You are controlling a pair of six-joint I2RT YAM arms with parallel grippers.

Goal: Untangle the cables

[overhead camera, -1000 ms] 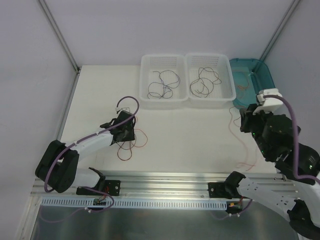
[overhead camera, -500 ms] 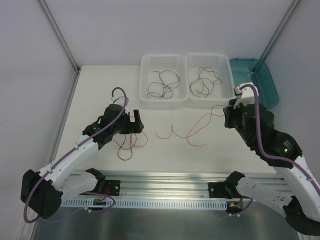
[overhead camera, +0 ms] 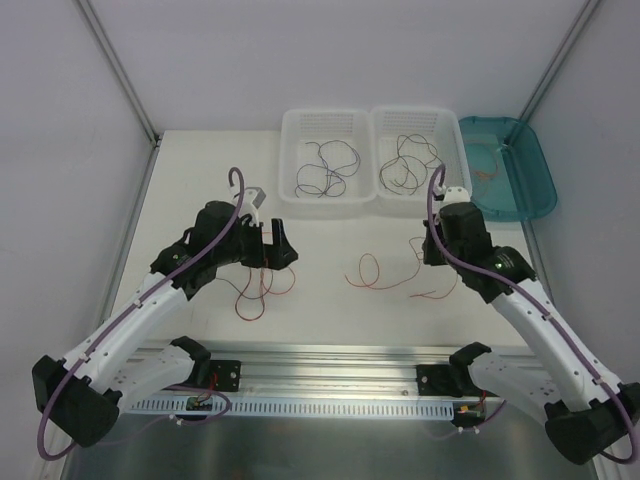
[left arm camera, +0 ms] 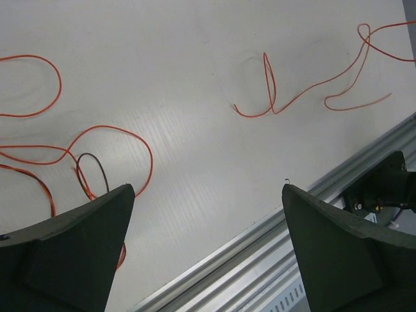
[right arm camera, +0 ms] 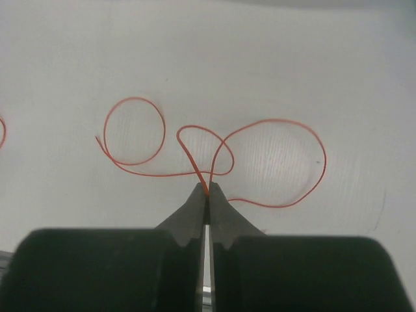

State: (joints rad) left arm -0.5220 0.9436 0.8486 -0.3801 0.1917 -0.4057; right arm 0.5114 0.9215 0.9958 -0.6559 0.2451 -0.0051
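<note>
red cable (right arm camera: 188, 175) pinched in right gripper (right arm camera: 207, 188), left gripper (left arm camera: 208, 190) wide

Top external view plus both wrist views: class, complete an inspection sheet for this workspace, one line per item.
Surface: white table, no spills seen.
Job's things: red wire looped mid-table; red-and-dark tangle by the left hand; dark wires in two white baskets; pale wire in teal tray.
Clutter: nothing seen.
Hands: left hand open, empty; right hand shut on the red wire.
Cables: lilac cable along each arm.
Surroundings: pale walls; aluminium rail at near edge.
</note>
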